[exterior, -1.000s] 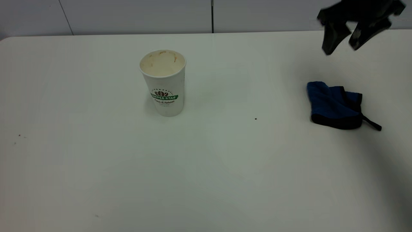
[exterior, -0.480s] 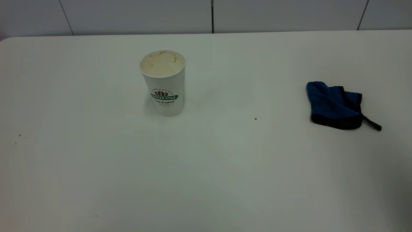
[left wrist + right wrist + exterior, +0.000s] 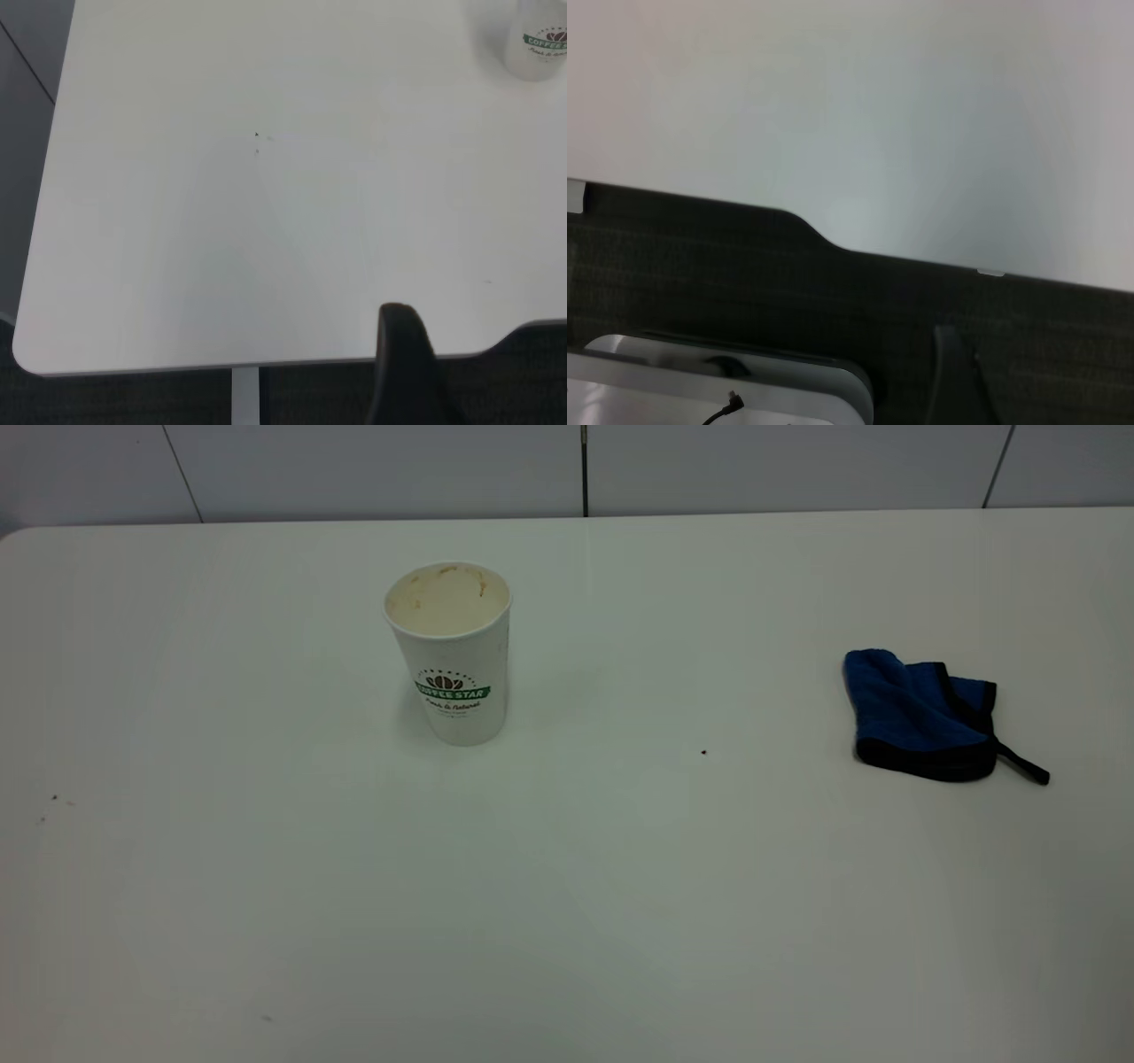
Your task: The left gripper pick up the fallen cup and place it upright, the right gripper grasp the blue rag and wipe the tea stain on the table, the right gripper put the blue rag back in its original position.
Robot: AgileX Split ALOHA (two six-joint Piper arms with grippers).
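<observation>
from the outside, the cup (image 3: 450, 651) stands up on the table (image 3: 567, 886), far from the blue rag (image 3: 921, 713). left wrist: one finger (image 3: 403, 372) shows, grip unclear. right wrist: the same, finger (image 3: 957, 376).

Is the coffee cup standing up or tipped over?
Standing up. The cup sits on its base on the table, its open mouth facing upward and its logo reading level.

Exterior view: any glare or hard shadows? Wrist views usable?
Exterior: even light, soft shadow beside the cup, the blue rag crisp. Left wrist: the table evenly lit, cup cropped at the edge. Right wrist: mostly bare table and dark floor.
</observation>
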